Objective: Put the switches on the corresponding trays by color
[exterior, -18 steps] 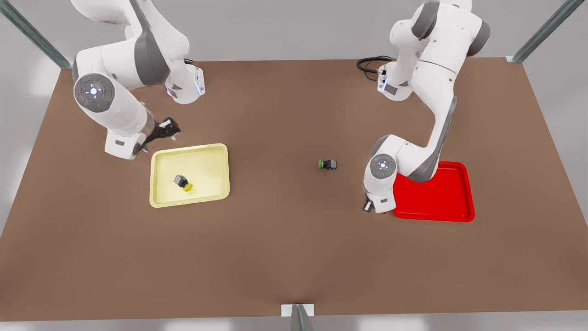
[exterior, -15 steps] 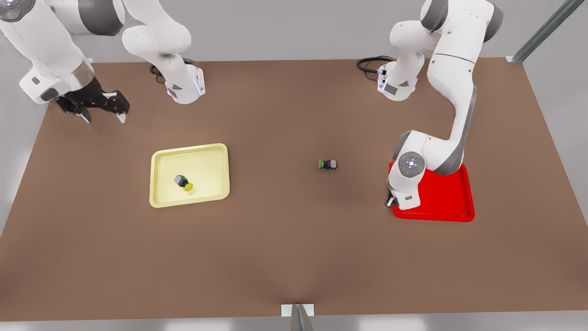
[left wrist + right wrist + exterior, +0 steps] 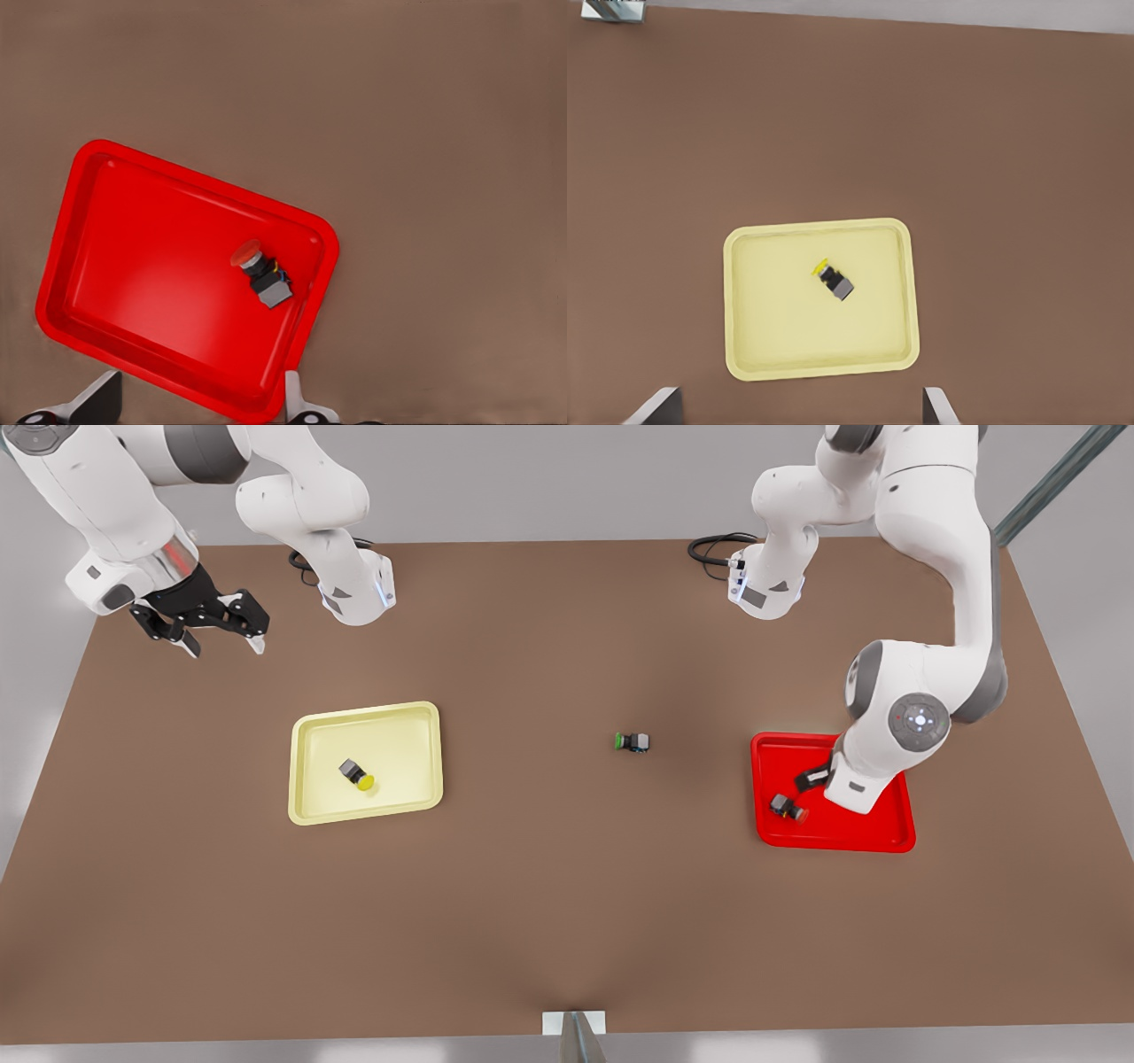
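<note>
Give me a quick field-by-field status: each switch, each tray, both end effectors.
yellow switch: lying in yellow tray
red switch: lying in red tray, free of fingers
green switch: on table, between trays
left end effector: open, above red tray
right end effector: open, raised over table's far corner, front view's left

Item: shallow pale yellow rectangular plastic tray (image 3: 744, 354) with rounded corners and raised rim, lying flat on the brown tabletop (image 3: 1010, 133).

Contents: one tiny push-button switch (image 3: 834, 281) with dark grey blocky body and yellow round cap, lying on its side near the tray's middle, clear of every rim.

Right gripper (image 3: 799, 405): two pale fingers (image 3: 656, 405) spread wide apart above the tabletop, beside one long tray edge, holding nothing.
</note>
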`<state>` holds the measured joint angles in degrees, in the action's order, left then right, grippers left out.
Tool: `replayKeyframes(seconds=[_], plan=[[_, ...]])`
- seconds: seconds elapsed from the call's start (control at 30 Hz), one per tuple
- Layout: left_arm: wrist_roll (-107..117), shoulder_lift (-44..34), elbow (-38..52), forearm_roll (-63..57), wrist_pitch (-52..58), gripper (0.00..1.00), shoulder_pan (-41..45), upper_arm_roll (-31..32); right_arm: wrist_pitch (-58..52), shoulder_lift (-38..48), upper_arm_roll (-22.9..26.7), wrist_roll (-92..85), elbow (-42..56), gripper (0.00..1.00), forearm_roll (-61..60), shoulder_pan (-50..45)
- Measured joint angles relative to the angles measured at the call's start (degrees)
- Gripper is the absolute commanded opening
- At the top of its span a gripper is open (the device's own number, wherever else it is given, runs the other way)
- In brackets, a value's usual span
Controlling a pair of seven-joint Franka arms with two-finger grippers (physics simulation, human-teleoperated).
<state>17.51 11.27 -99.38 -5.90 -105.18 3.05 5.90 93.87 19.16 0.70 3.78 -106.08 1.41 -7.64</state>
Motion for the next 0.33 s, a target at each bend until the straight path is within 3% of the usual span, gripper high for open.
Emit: replayKeyframes(seconds=[0.07, 0.1, 0.13, 0.17, 0.23, 0.33], plan=[[-11.06, -5.08, 1.96, 2.48, 9.11, 1.00, 0.88, -0.38, -0.49, 0.13, 0.00, 0.00, -0.01, 1.00, 0.00, 0.00], [-14.06, -3.21, 11.99, 3.52, 21.78, 1.00, 2.62, -2.26, -0.61, 0.26, 0.00, 0.00, -0.01, 1.00, 0.00, 0.01], [-14.33, -1.16, 18.58, 4.49, 24.91, 1.00, 4.08, -4.67, -0.61, 0.26, 0.00, 0.00, -0.01, 1.00, 0.00, 0.00], [-14.59, -1.90, 17.65, 5.49, 24.73, 1.00, 4.50, -6.03, -0.53, 0.26, 0.00, 0.00, -0.01, 1.00, 0.00, 0.00], [-15.28, -10.59, 4.89, 6.68, 17.33, 1.00, 3.91, -5.91, -0.53, 0.26, 0.00, 0.00, -0.01, 1.00, 0.00, 0.00], [-15.83, -10.68, 4.85, 7.56, 17.55, 1.00, 2.67, -4.70, -0.37, 0.26, 0.00, 0.00, -0.01, 1.00, -0.08, 0.00]])
